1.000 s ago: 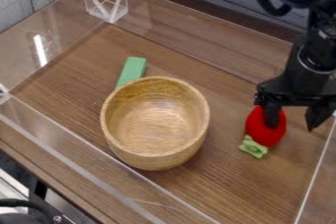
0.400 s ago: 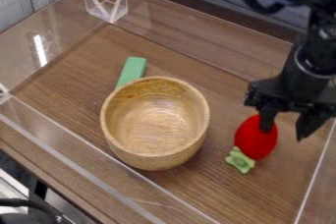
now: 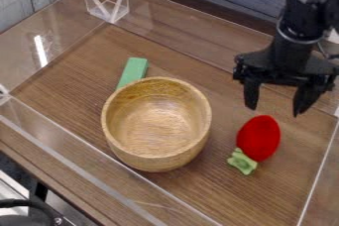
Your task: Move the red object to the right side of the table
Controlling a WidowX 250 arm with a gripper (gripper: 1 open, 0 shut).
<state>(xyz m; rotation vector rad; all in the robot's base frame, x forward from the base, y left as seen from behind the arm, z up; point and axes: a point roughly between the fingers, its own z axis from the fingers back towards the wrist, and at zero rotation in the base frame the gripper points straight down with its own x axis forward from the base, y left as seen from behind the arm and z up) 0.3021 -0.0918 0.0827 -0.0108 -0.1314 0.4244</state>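
The red object (image 3: 259, 137) is a small egg-shaped toy with a green leafy cap at its lower end. It lies on the brown wood-grain table (image 3: 199, 56) at the right, just right of the wooden bowl. My gripper (image 3: 281, 93) hangs above and slightly behind it, pointing down. Its two dark fingers (image 3: 251, 92) stand wide apart with nothing between them. It does not touch the toy.
A large wooden bowl (image 3: 158, 122) sits in the middle of the table. A flat light-green strip (image 3: 133, 71) lies behind the bowl's left rim. Low clear acrylic walls (image 3: 79, 170) edge the table, with a clear stand (image 3: 106, 5) at the back left.
The gripper has risen off the red toy and shifted left and back. The toy, freed, now lies alone on the table.
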